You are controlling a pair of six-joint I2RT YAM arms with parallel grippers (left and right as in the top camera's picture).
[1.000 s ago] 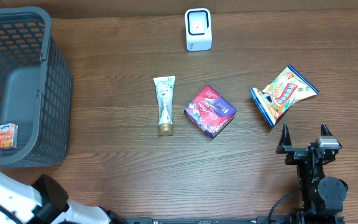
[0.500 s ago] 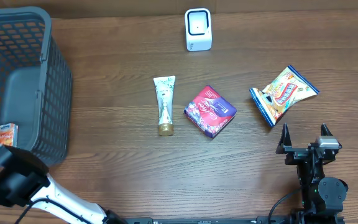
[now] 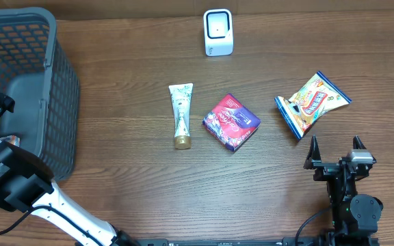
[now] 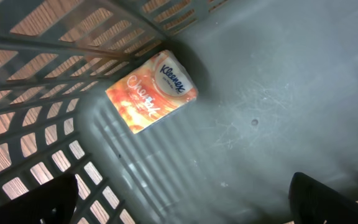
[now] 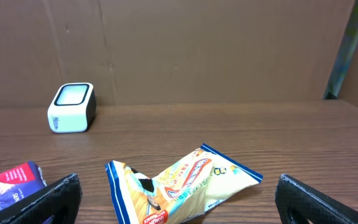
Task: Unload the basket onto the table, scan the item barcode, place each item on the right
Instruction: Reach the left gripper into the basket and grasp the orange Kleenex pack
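Surface: wood-grain table (image 3: 135, 178), brown cardboard wall at twelve o'clock behind it.
Left jaws: spread wide and empty; left gripper (image 4: 179, 202) hangs inside the grey basket (image 3: 60, 89), its dark fingertips (image 4: 33, 199) at the lower corners of the wrist view.
Below left jaws: orange tissue pack (image 4: 152, 91) lies flat on the basket floor, toward ten o'clock of the gripper, against the slotted wall, apart from both fingers.
Right jaws: wide open, holding nothing; right gripper (image 3: 335, 149) rests at the table's five o'clock edge.
Ahead of right jaws: snack bag (image 3: 311, 104) at twelve o'clock, just beyond the fingers, untouched.
Centre of table: purple packet (image 3: 232, 121), with a cream tube (image 3: 181, 115) at its nine o'clock.
Scanner: white scanner (image 3: 218, 32) stands at the table's twelve o'clock edge, well apart from the basket.
Step in hand: judged as reaching for the tissue pack; no grasp made yet.
Next move calls for: shifting toward ten o'clock, lowering to straddle the pack, closing, then lifting clear of the basket rim.
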